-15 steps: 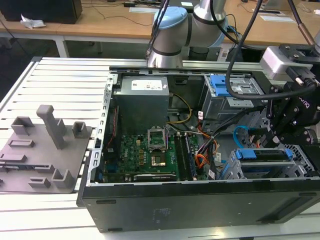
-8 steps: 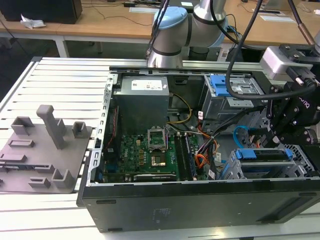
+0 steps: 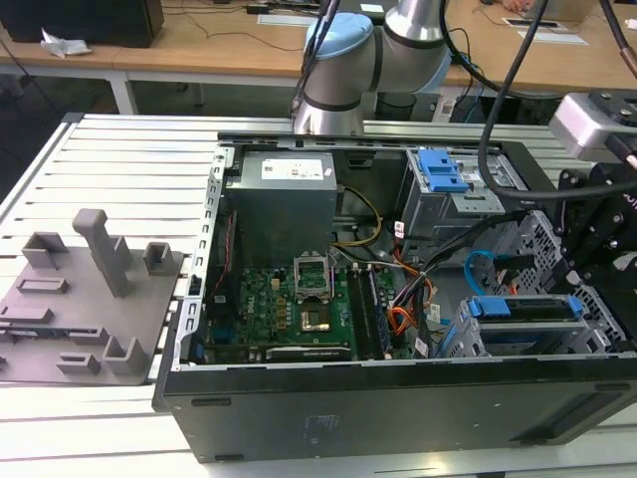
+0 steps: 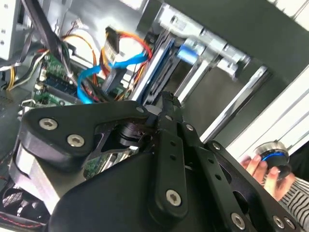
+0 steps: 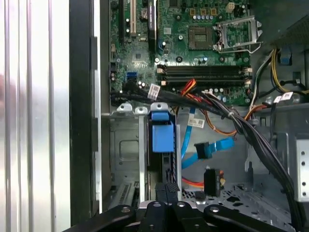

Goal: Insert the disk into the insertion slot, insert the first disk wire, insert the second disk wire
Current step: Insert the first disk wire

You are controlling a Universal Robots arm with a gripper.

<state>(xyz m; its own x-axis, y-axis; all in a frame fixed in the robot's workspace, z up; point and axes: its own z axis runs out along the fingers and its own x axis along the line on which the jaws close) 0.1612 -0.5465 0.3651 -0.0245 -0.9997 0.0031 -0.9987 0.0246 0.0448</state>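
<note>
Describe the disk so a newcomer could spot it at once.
Find the open computer case on the slatted table, then its near corner at the exterior view's right. There the disk sits in the insertion slot, a silver perforated cage. Its blue carrier forms a long bar with a tab at each end, unlike the squat blue bracket on the grey bay farther back.

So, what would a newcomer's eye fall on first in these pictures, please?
The open computer case with its green motherboard takes the middle of the exterior view. At that view's right, the disk in its blue carrier stands in the insertion slot, and in the first wrist view the pincer is close to its edge.
</note>
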